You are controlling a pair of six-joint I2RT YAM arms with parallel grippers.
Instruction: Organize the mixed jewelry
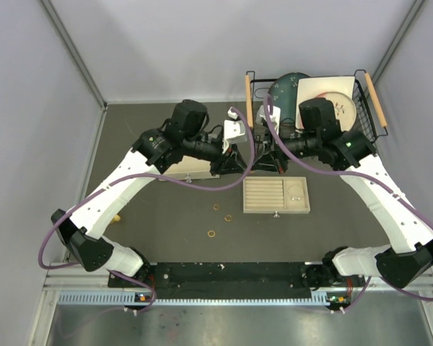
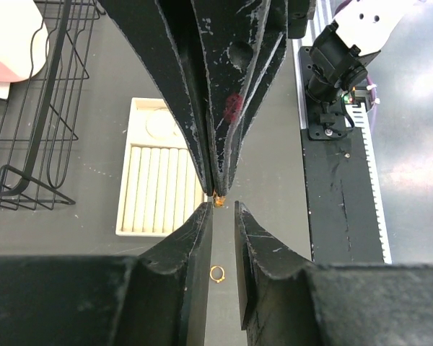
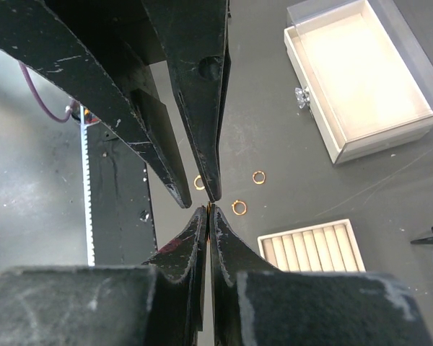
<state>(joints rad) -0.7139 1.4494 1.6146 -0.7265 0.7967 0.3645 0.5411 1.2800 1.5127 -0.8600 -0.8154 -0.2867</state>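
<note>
Now | step: looks like passing one gold ring [image 2: 217,199] between arms, above the worktop [image 1: 173,227] | right end effector [image 3: 208,210]: clenched on it | left end effector [image 2: 222,209]: fingers apart around it | loose rings [image 1: 216,207] lie near the tray [image 1: 276,211] | next: left pinches gently, right lets go.

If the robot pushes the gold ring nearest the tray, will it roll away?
It would probably slide rather than roll, because the ring lies flat. It looks tiny and thin, so it's likely light and may be hard to pinch.
</note>
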